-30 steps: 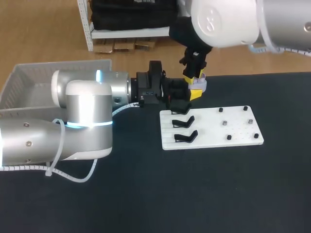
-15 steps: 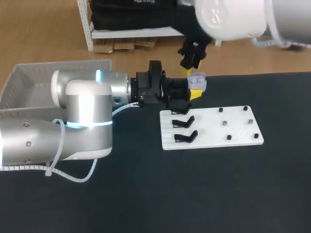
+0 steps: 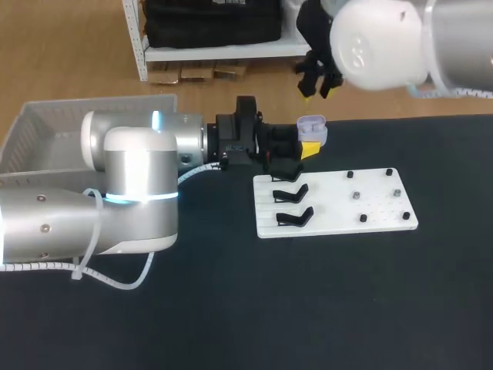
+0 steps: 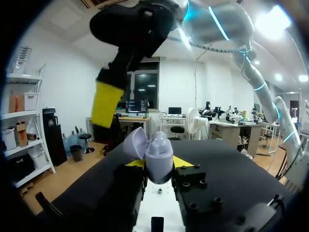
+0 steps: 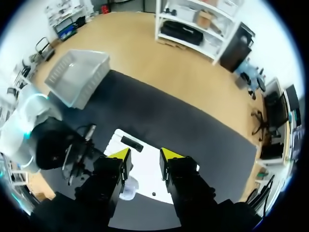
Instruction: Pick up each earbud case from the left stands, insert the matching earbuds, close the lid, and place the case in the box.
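Note:
A lavender earbud case (image 3: 312, 128) (image 4: 158, 153) sits between the yellow fingertips of my left gripper (image 3: 310, 143) (image 4: 159, 164), which is shut on it just behind the white board (image 3: 339, 220). Its lid stands open. My right gripper (image 3: 317, 82) (image 5: 146, 154) hangs open well above the case, with nothing between its fingers. In the right wrist view the case (image 5: 128, 188) shows far below those fingers. Two black stands (image 3: 293, 205) on the board's left side are bare. Small pegs and grey pieces (image 3: 357, 196) dot the board's right side.
A pale grey mesh box (image 3: 54, 127) (image 5: 77, 77) stands at the table's far left, behind my left arm. The dark table top (image 3: 323, 308) stretches in front of the board.
My right gripper has risen off the case and drawn back to the right, its fingers now apart from it. The left gripper and the case have stayed in place.

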`<state>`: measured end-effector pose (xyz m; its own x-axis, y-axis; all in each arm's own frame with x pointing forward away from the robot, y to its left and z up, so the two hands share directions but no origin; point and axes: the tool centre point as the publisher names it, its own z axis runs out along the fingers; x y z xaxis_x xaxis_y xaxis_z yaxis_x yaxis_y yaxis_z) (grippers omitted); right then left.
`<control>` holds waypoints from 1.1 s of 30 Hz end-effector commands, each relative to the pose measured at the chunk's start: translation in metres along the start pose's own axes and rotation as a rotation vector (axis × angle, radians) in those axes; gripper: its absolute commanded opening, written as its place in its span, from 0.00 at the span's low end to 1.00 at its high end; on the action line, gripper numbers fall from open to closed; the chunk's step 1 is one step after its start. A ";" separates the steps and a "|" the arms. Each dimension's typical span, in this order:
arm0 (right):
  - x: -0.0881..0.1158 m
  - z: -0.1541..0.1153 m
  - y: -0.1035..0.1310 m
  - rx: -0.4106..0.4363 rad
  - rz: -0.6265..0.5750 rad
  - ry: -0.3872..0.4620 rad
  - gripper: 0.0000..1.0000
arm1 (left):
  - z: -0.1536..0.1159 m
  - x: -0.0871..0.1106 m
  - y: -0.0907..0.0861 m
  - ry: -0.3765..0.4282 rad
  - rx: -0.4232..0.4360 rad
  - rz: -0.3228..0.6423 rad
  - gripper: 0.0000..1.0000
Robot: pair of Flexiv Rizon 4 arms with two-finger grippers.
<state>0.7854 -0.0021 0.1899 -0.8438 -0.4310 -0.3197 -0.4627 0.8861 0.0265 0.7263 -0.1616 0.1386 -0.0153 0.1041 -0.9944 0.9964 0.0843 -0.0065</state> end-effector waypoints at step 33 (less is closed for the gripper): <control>0.039 -0.038 -0.020 -0.108 0.426 -0.293 1.00 | -0.040 -0.010 0.003 -0.012 -0.016 0.061 0.00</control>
<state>0.7628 -0.0359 0.2164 -0.9230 -0.0741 -0.3775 -0.1782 0.9521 0.2487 0.7339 -0.1478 0.1462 0.0369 0.1041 -0.9939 0.9948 0.0902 0.0464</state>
